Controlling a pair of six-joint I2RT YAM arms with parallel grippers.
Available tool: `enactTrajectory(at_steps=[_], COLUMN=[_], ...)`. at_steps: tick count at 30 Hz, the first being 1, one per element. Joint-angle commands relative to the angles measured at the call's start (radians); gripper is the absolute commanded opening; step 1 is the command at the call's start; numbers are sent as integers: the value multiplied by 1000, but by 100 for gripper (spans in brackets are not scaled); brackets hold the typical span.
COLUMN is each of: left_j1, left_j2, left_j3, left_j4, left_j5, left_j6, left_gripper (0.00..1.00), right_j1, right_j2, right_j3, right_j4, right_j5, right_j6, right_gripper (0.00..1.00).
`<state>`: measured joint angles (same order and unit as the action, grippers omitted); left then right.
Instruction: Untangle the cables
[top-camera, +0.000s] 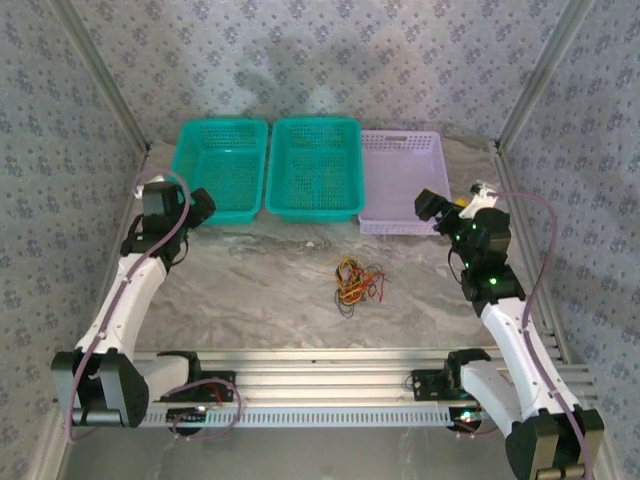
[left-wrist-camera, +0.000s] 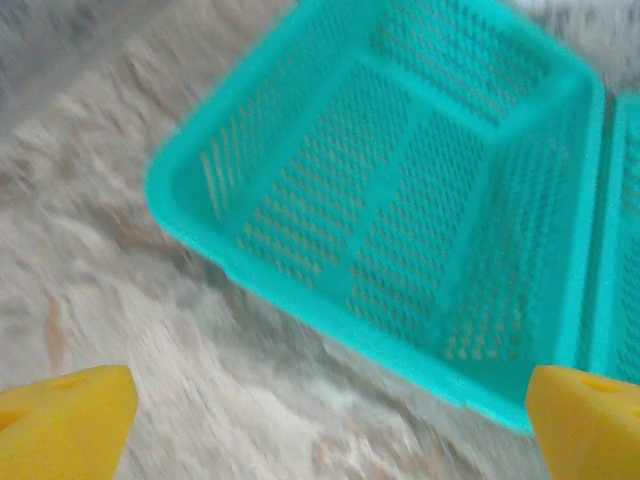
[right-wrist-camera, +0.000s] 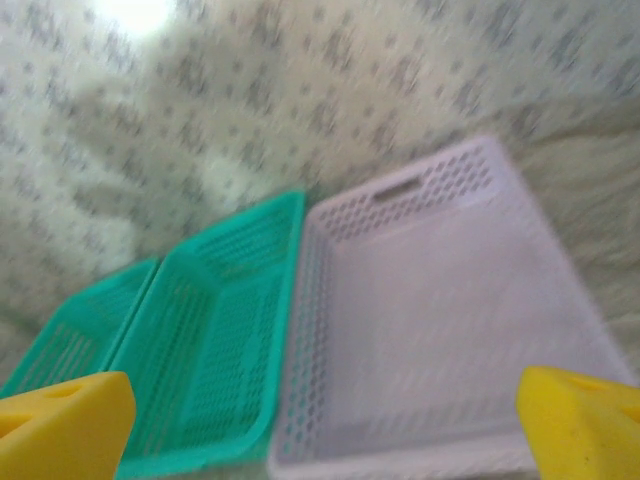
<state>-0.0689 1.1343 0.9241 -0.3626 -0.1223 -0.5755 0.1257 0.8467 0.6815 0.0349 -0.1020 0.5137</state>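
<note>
The cables (top-camera: 358, 281) lie as one small knot of yellow, black and red loops on the marbled surface (top-camera: 270, 270), a little right of centre in the overhead view, below the middle teal basket (top-camera: 315, 168); neither claw touches them. The left claw (top-camera: 197, 210) hangs at the left of the frame by the corner of the left teal basket (top-camera: 222, 170), its yellow fingertips (left-wrist-camera: 62, 420) spread wide with nothing between them. The right claw (top-camera: 432, 208) sits at the right over the front edge of the lilac basket (top-camera: 403, 185), likewise spread wide and empty. The step in hand looks like the first reach: bring one claw down on an outer loop at the knot's edge rather than the dense middle, pinch a single strand, then let the other claw draw a different colour the opposite way, slowly, so the loops slip instead of tightening. The baskets along the upper part of the frame stand well apart from the knot and should not hinder; the thin wires lying flat on the surface are the likely trouble for a clean pinch
</note>
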Motion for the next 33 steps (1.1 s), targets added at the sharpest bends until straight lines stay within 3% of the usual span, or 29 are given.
enactTrajectory(at_steps=[1, 6, 12, 18, 24, 33], left_j1=[-82, -358, -640, -834, -968, -1005], left_j2=[-26, -48, -27, 76, 196, 235], left_j3=[17, 30, -56, -68, -67, -185], left_j4=[-92, -207, -166, -115, 4, 313], left_j5=[160, 51, 30, 16, 30, 102], left_j6=[-44, -89, -251, -350, -361, -368], left_gripper=[100, 100, 100, 100, 100, 100], right_j1=[77, 319, 524, 666, 682, 585], right_j2=[-4, -66, -128, -103, 0, 134], right_j3=[27, -26, -153, -221, -230, -199], right_j4=[-159, -283, -363, -395, -327, -195], right_j5=[-158, -19, 107, 266, 289, 188], right_j6=[18, -23, 48, 79, 103, 108], right_gripper=[100, 99, 92, 88, 83, 74])
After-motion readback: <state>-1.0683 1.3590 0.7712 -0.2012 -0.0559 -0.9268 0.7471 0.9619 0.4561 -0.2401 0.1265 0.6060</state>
